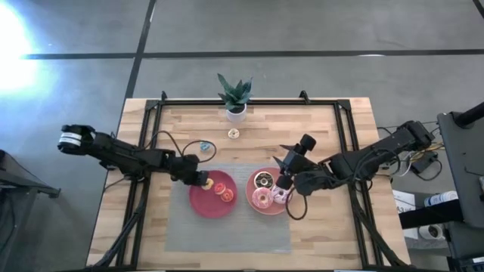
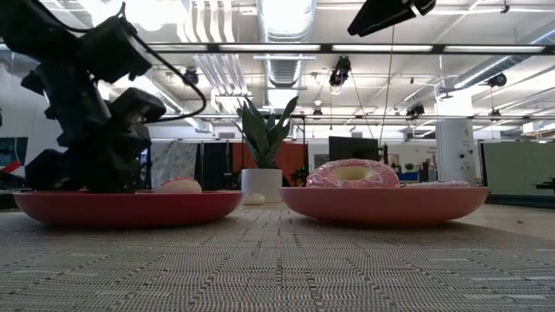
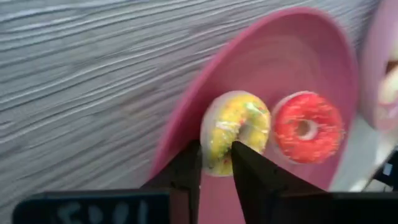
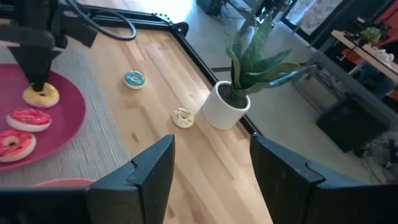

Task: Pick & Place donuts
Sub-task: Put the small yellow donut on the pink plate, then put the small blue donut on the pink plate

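My left gripper [image 1: 201, 180] [image 3: 216, 163] is down over the far-left part of the left pink-red plate [image 1: 204, 205], shut on a tiny yellow-orange donut [image 3: 236, 127]. Two tiny reddish donuts [image 1: 220, 188] [image 1: 228, 198] lie flat on the same plate. The right plate [image 1: 253, 204] carries the chocolate donut [image 1: 265, 180], the pink donut [image 1: 262, 199] and the lilac donut [image 1: 281, 196]. The blue donut [image 1: 205, 147] and the cream donut [image 1: 234, 133] lie on the bare wood. My right gripper [image 1: 286, 165] [image 4: 211, 168] hangs open above the right plate's far edge, holding nothing. My left gripper pinches the yellow-orange donut's ring [image 3: 214, 146]: one finger [image 3: 245, 158] reaches into the hole and the other [image 3: 188, 165] stands outside the rim. The fingers come from above, pointing down. The donut lies flat at the plate's surface [image 4: 41, 94]; whether it is lifted I cannot tell.
A potted plant [image 1: 236, 98] stands at the table's far edge, behind the cream donut. A grey woven mat [image 1: 227, 234] lies under both plates. A black frame [image 1: 249, 101] runs round the wooden top. Bare wood lies left and right of the mat.
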